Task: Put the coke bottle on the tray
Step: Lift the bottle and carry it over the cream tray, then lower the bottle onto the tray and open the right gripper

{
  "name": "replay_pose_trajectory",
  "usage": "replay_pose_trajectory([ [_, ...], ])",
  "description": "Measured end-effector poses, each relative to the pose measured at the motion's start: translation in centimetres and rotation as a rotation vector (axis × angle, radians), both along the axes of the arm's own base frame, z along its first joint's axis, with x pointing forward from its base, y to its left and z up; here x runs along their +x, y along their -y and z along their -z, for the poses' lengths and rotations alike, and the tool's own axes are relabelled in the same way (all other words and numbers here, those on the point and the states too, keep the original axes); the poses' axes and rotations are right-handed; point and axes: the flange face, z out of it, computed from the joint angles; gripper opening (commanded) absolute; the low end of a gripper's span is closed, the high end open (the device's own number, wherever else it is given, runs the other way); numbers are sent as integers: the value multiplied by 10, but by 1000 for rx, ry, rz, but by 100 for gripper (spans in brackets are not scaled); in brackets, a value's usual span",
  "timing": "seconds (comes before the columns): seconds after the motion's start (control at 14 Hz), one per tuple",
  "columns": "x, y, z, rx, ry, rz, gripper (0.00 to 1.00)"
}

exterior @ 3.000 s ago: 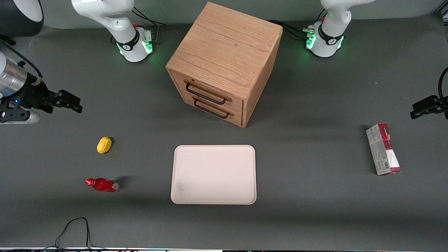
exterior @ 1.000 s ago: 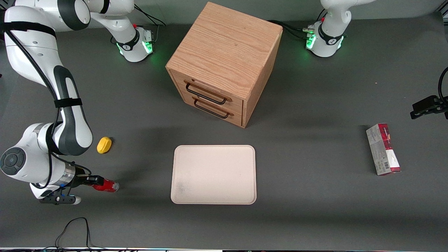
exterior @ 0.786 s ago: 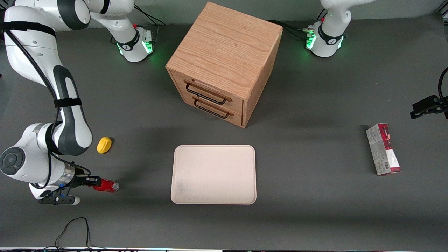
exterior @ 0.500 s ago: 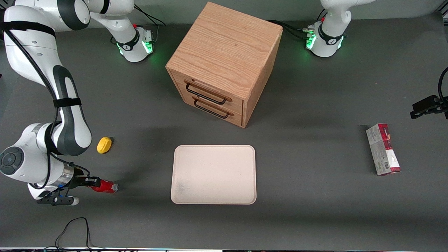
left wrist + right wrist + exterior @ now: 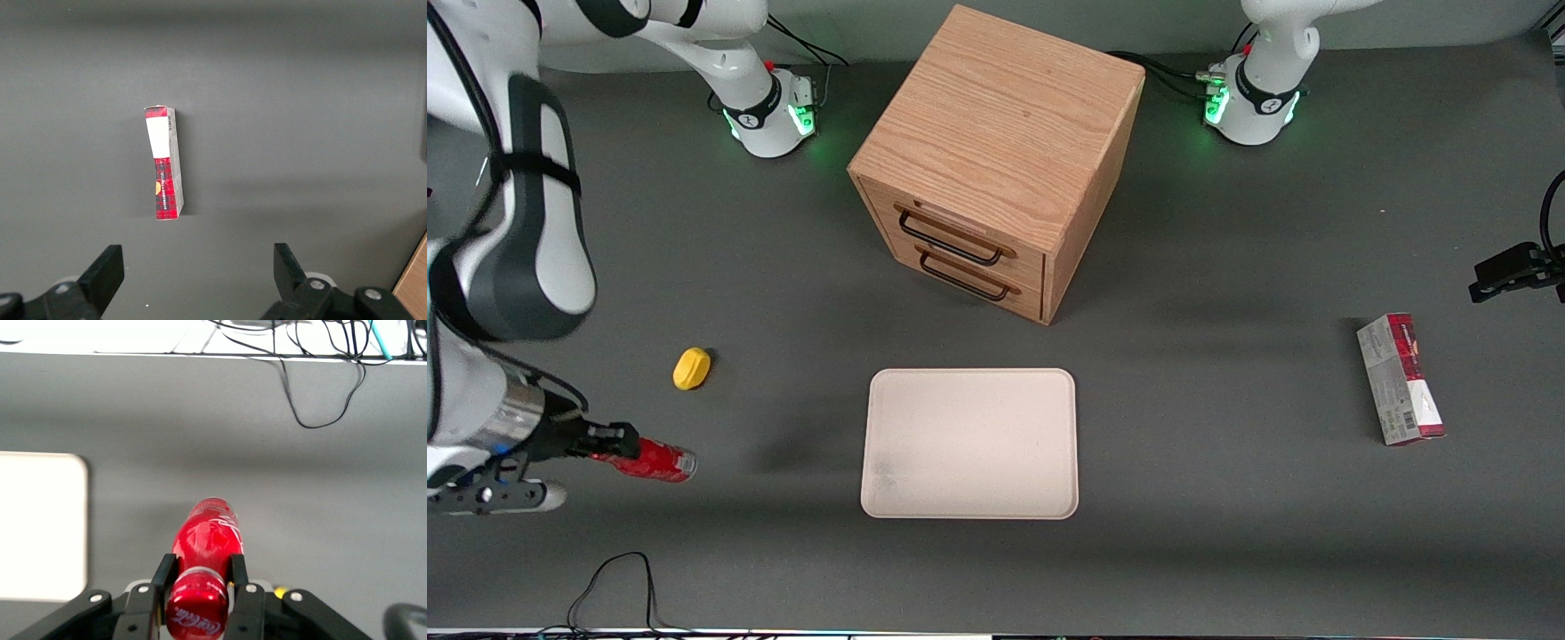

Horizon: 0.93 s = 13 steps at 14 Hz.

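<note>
Toward the working arm's end, the gripper (image 5: 615,441) clamps the coke bottle (image 5: 654,460), lifted; carrying to the tray (image 5: 969,443) remains.

Bench (image 5: 1227,551): dark grey, matte surface.
Tray (image 5: 969,443): flat on bench, in front of wooden drawer cabinet (image 5: 996,160).
Yellow lump (image 5: 691,368): on bench toward working arm's end, farther from front camera than coke bottle (image 5: 649,460).
Red-and-grey carton (image 5: 1400,379): on bench toward parked arm's end, well apart from tray.
Black cable loop (image 5: 618,582): on bench near front edge.
Hand (image 5: 609,438): clamped on coke bottle neck, near working arm's end; bottle lifted clear of bench, well apart from tray.
</note>
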Motion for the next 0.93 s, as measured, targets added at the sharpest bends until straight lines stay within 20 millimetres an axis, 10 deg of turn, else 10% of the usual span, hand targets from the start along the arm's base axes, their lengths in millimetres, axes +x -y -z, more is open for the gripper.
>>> replay_pose_trajectory([
  [0.21,-24,-86,-48,12,28,30,0],
  [0.5,-50,-191,-47,79,36,50,0],
  [0.93,-43,-252,73,93,49,34,0],
])
